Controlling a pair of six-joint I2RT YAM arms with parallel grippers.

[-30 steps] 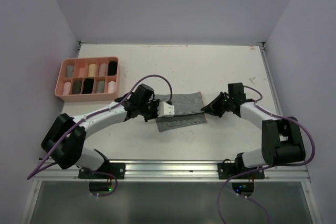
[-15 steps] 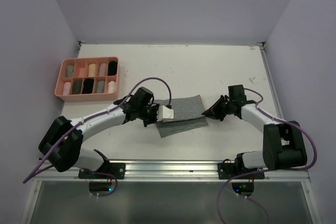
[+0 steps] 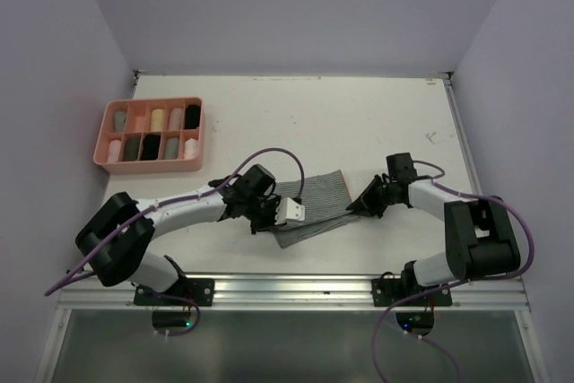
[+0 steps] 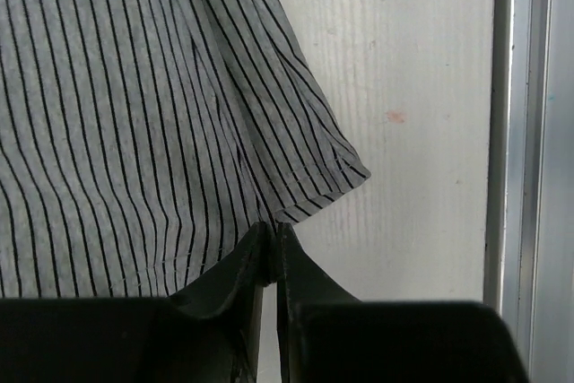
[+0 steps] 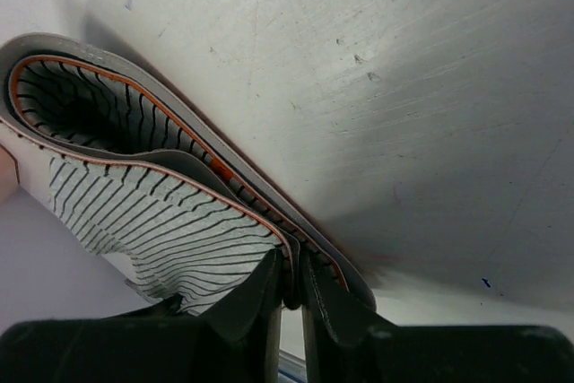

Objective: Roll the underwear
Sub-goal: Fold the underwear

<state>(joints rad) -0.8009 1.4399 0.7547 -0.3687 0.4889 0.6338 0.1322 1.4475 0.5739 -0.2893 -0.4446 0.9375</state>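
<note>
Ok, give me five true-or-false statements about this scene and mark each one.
1. The underwear lies on the table. True.
2. The right end effector is shut on its waistband. True.
3. The left end effector hangs open above it. False: it pinches a fabric edge.
4. The tray sits far right. False: far left.
5. The tray is empty. False: rolled pieces sit in several compartments.
</note>
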